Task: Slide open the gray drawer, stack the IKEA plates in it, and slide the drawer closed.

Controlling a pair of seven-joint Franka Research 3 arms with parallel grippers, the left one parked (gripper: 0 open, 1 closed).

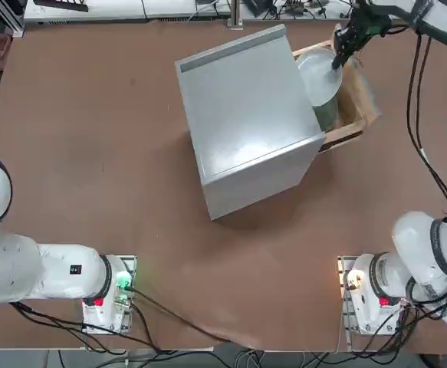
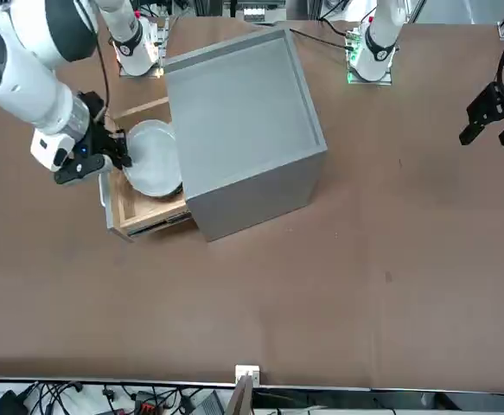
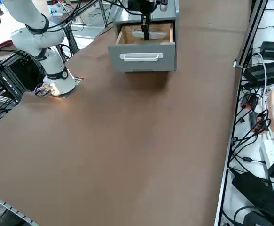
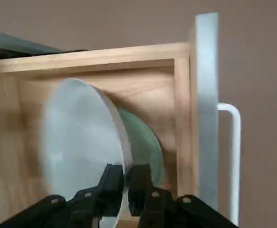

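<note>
The gray drawer (image 1: 359, 116) stands pulled out of the gray cabinet (image 1: 246, 115), its wooden sides (image 4: 95, 57) and gray front panel (image 4: 205, 95) showing. Inside, the mint green plate (image 4: 147, 142) leans near the front panel. The white plate (image 4: 76, 137) is tilted over it, rim up, partly inside the drawer (image 2: 143, 216). My right gripper (image 4: 125, 183) is shut on the white plate's rim, one finger on each face. From overhead the gripper (image 1: 336, 60) hangs over the drawer's far end, at the white plate (image 1: 315, 73).
The cabinet (image 2: 243, 112) sits angled at the table's far middle. A white bar handle (image 3: 140, 57) runs across the drawer front. Brown table (image 1: 93, 153) spreads wide on all other sides. Cables and power strips (image 3: 268, 141) lie beyond the table's edge.
</note>
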